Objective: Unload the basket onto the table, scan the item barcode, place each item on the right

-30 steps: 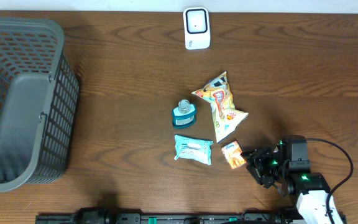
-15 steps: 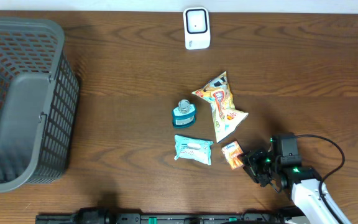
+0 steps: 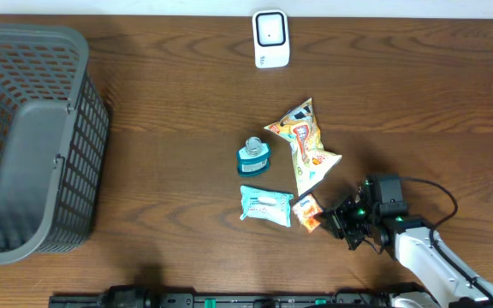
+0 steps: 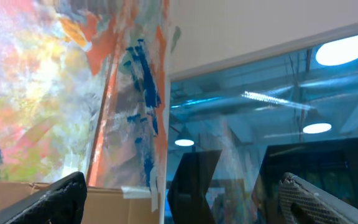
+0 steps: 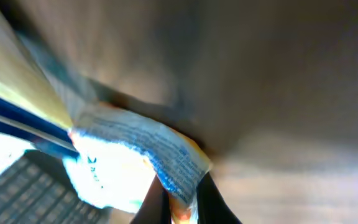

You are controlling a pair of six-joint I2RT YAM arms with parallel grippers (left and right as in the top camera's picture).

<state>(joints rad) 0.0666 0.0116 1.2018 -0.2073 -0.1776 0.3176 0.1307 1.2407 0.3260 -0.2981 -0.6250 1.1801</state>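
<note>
A small orange and white packet (image 3: 308, 211) lies on the wooden table at the lower right. My right gripper (image 3: 330, 221) is shut on its right edge. In the right wrist view the packet (image 5: 135, 162) is blurred, and its printed edge is pinched between the two dark fingers (image 5: 157, 205) of the gripper (image 5: 182, 208). The white scanner (image 3: 270, 38) stands at the far edge of the table. My left gripper (image 4: 179, 199) is open with nothing between its fingertips. It faces a painted wall and a window, and it does not show in the overhead view.
A yellow snack bag (image 3: 305, 145) lies just behind the held packet, and a teal bottle (image 3: 253, 156) and a teal wipes pack (image 3: 266, 205) lie close to its left. A grey mesh basket (image 3: 24, 137) stands at the left edge.
My right gripper has moved left to the orange packet and shut on it. The packet has slid a little left, towards the wipes pack.
</note>
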